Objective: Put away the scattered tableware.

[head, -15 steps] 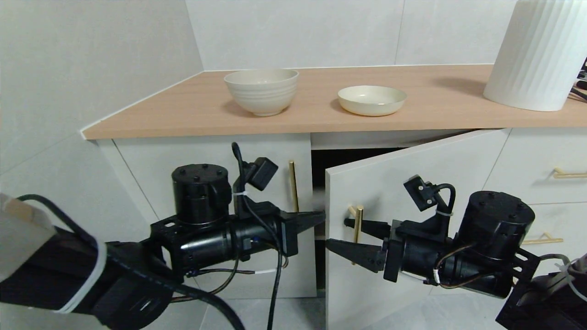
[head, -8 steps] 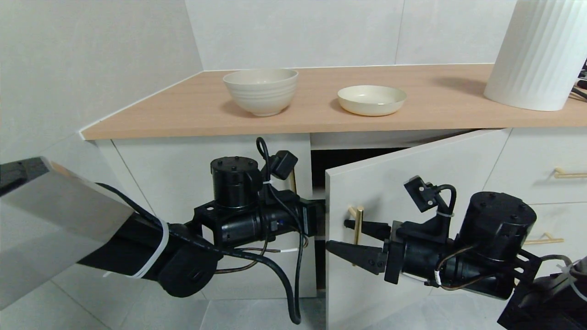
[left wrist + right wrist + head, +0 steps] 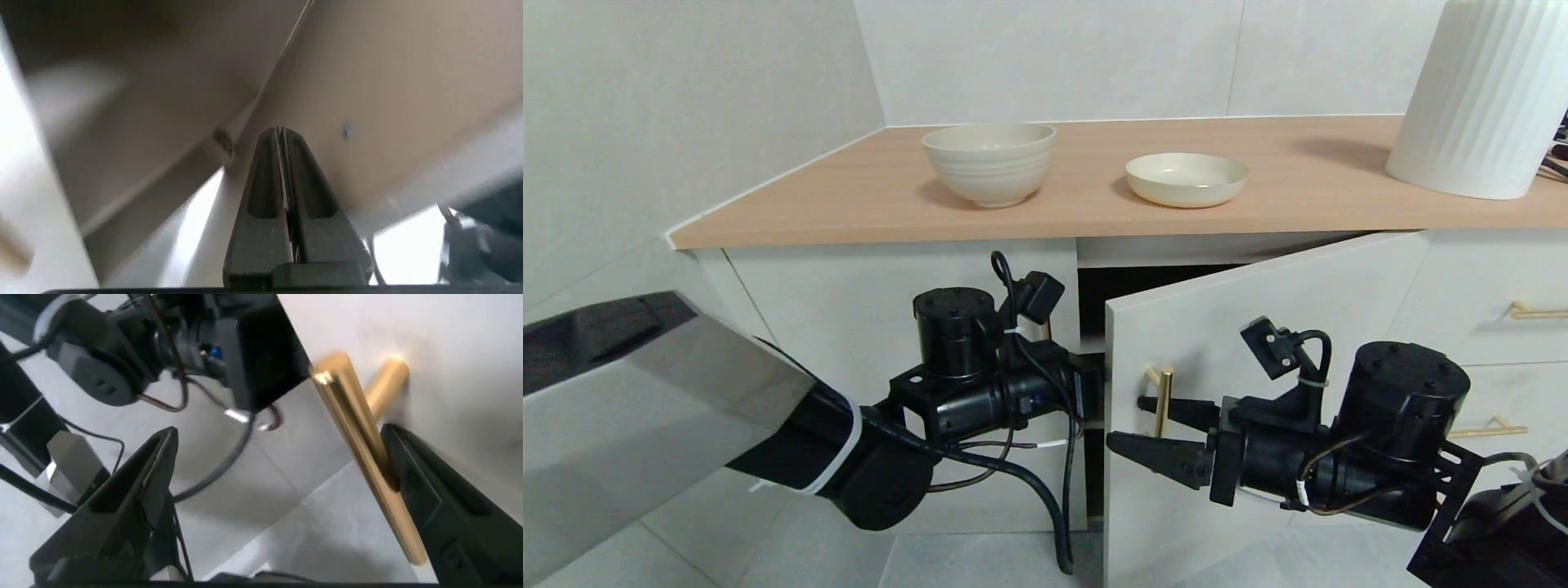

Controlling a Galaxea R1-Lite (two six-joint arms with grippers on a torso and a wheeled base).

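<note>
Head: bowl (image 3: 988,162) and dish (image 3: 1186,177) sit on counter (image 3: 849,204), above both arms; the bowl is nearer the left arm. Left gripper (image 3: 1092,382) pokes into the gap at the door (image 3: 1258,310) edge. Left wrist: fingers pressed together, empty. Right wrist: right gripper (image 3: 278,434) is wide open, straddling the upright handle (image 3: 372,457), not gripping.
</note>
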